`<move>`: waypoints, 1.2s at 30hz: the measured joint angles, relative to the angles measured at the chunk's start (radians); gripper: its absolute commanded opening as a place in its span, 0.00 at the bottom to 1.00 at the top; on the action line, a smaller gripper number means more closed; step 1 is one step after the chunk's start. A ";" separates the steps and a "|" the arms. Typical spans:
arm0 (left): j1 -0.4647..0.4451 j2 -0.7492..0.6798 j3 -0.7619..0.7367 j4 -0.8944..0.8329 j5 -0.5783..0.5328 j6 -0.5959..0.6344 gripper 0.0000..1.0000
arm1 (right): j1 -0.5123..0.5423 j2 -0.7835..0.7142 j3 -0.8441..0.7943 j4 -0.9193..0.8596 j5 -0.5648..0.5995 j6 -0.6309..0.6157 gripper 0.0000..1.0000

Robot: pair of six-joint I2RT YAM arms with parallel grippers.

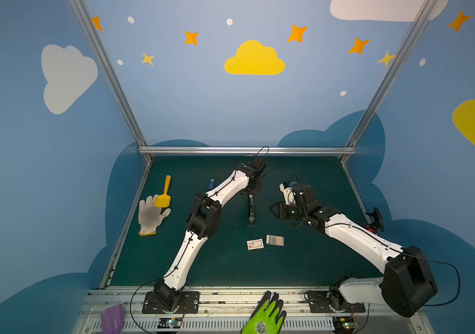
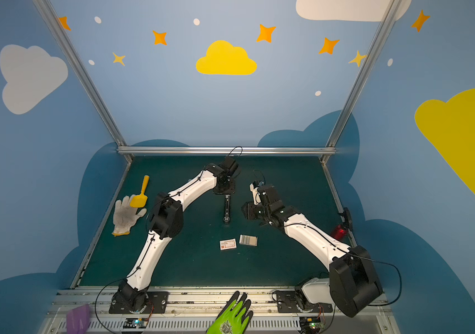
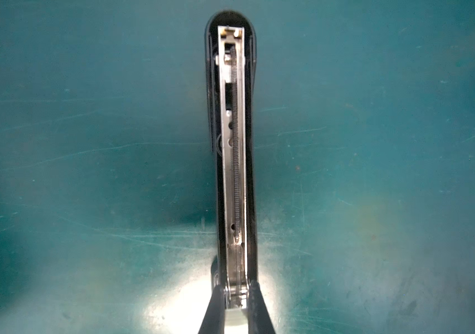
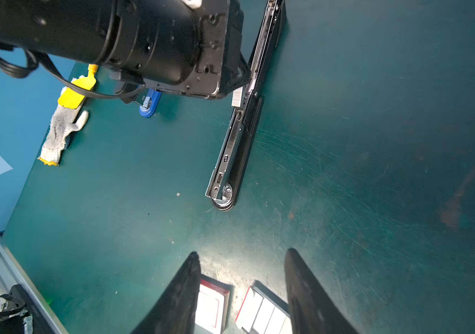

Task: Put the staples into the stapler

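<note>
Near your parted, empty right end effector lay the staples; your left end effector gripped the stapler.

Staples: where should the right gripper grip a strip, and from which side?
Probably from above: the staples lie flat, side by side in their tray, only tops exposed. Pinch an outer strip across its narrow width with the open right gripper.

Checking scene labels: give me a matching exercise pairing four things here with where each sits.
1 black open stapler
2 yellow plastic scoop
3 pale tray of silvery staples
4 bright green glove

A at the front metal rail
B beside the white red-marked cardboard box
C overlapping the white knitted glove
D held at one end by the left gripper

Pairs: 1-D, 2-C, 3-B, 4-A
</note>
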 measured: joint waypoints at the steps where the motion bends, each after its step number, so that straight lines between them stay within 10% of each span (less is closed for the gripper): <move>1: 0.000 0.000 0.000 0.000 -0.001 -0.001 0.10 | -0.001 -0.002 -0.001 0.000 0.000 0.000 0.48; 36: -0.024 -0.010 0.003 -0.008 -0.042 -0.027 0.08 | 0.024 -0.011 -0.068 0.030 -0.038 0.033 0.49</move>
